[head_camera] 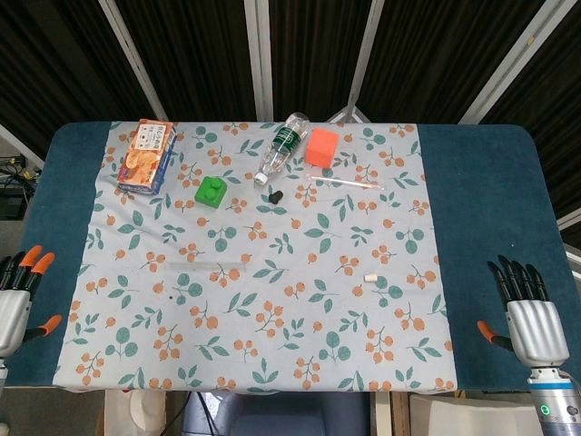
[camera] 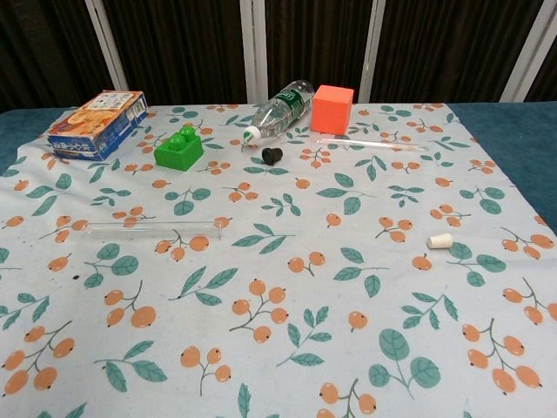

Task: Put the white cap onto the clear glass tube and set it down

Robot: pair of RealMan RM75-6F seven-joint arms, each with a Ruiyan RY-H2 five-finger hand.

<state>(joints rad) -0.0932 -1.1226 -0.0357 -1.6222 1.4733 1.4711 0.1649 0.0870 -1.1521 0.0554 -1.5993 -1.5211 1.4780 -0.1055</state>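
The clear glass tube (head_camera: pixel 207 265) lies flat on the floral cloth left of centre; the chest view shows the tube (camera: pixel 152 227) lying crosswise. The small white cap (head_camera: pixel 370 276) rests on the cloth to the right, well apart from the tube, and appears as the cap (camera: pixel 439 240) in the chest view. My left hand (head_camera: pixel 16 295) hovers above the table's near left corner, fingers spread, holding nothing. My right hand (head_camera: pixel 528 313) hovers above the near right corner, fingers extended, also holding nothing. Neither hand appears in the chest view.
At the back stand a snack box (head_camera: pixel 147 156), a green brick (head_camera: pixel 211 192), a lying plastic bottle (head_camera: pixel 281 146), an orange cube (head_camera: pixel 321 146), a small black cap (head_camera: pixel 274 195) and a thin dropper (head_camera: pixel 349 183). Blue table surface (head_camera: pixel 481 209) flanks the cloth.
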